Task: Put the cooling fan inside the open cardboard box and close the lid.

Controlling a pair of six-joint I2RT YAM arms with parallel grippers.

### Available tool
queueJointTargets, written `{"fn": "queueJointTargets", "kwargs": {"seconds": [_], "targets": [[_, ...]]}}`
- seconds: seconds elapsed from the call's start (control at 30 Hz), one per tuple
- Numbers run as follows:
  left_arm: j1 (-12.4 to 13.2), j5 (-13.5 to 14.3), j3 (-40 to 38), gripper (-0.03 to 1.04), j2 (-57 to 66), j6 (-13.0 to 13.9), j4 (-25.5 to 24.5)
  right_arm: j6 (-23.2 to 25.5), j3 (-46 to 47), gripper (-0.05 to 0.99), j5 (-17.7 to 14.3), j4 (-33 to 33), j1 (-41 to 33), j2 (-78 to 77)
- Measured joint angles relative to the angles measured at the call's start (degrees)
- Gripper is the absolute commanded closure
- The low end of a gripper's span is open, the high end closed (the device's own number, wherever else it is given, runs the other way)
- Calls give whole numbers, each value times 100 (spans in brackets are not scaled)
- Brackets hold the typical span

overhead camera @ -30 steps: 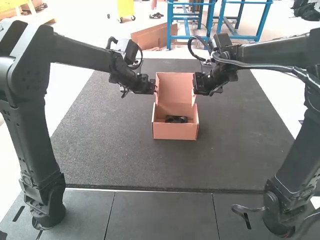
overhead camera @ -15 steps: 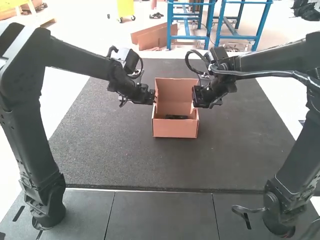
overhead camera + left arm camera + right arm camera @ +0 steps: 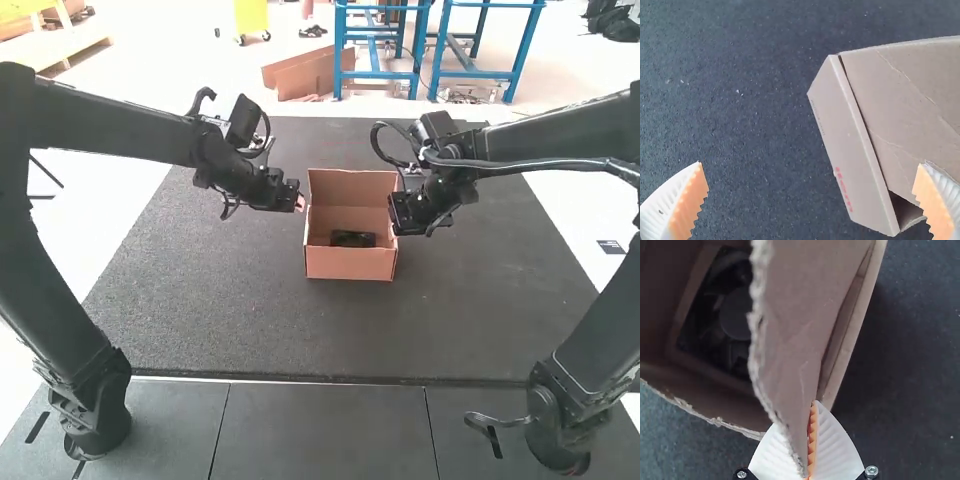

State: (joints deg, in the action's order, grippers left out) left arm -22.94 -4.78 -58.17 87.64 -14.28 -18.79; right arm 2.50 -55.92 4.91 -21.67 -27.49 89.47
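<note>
Noted left jaws wide open astride box (image 3: 350, 262) corner, contact unclear; right jaws clamped on ragged cardboard flap (image 3: 790, 330); black fan (image 3: 727, 320) inside.

The cooling fan (image 3: 352, 238) lies in the cardboard box (image 3: 350, 264) on the mat (image 3: 200, 290). The left gripper (image 3: 291, 201) is just left of it; the right gripper (image 3: 400, 215), at its right, clamps a flap (image 3: 795, 350), perhaps the lid's.

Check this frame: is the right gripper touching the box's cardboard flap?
Touching. The right wrist view shows the edge of the cardboard flap pinched inside the right gripper, with the cardboard pressed against the orange pad and no gap.
</note>
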Motion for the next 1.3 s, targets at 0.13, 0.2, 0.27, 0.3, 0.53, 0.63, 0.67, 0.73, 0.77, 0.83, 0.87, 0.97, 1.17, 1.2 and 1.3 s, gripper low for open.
{"fn": "queueJointTargets", "kwargs": {"seconds": [0.13, 0.2, 0.27, 0.3, 0.53, 0.63, 0.67, 0.73, 0.77, 0.83, 0.87, 0.97, 1.17, 1.2, 1.3], "targets": [[-7, 0, 153, 4, -170, 9, 15, -85, 155, 94, -68, 122, -11, -2], [-7, 0, 186, 4, -236, 13, 13, -127, 201, 92, -101, 181, -22, -2], [-4, 0, 186, 4, -313, 33, 33, -160, 205, 71, -136, 212, -42, -13], [-7, 0, 186, 4, -358, 50, 46, -168, 205, 61, -140, 214, -55, -13], [-4, 249, 184, 4, -520, 186, 271, -164, 177, 2, -177, 149, -81, -13], [-7, 514, 157, 4, -520, 214, 387, -157, 87, 2, -173, -9, -79, -17], [-7, 619, 103, 4, -520, 229, 422, -153, 63, 2, -170, -52, -79, -33], [-7, 844, -85, 4, -509, 251, 542, -144, 48, 2, -144, -114, -79, -125], [-7, 957, -203, 4, -503, 258, 601, -144, 48, 2, -120, -133, -79, -201], [-7, 1187, -466, 4, -461, 273, 699, -144, 48, 2, -72, -131, -79, -402], [-7, 1276, -597, 4, -424, 286, 743, -144, 48, 2, -44, -133, -79, -516], [-7, 1467, -984, 4, -195, 310, 787, -116, 48, 2, 57, -131, -63, -870], [-28, 1604, -1438, 4, 400, 398, 756, 122, 48, 2, 0, 483, 522, -1512], [-52, 1615, -1495, 4, 485, 402, 748, 140, 48, 2, -98, 619, 684, -1593], [-201, 1639, -1637, 4, 697, 424, 704, 133, 48, 2, -400, 844, 1130, -1746]]}}
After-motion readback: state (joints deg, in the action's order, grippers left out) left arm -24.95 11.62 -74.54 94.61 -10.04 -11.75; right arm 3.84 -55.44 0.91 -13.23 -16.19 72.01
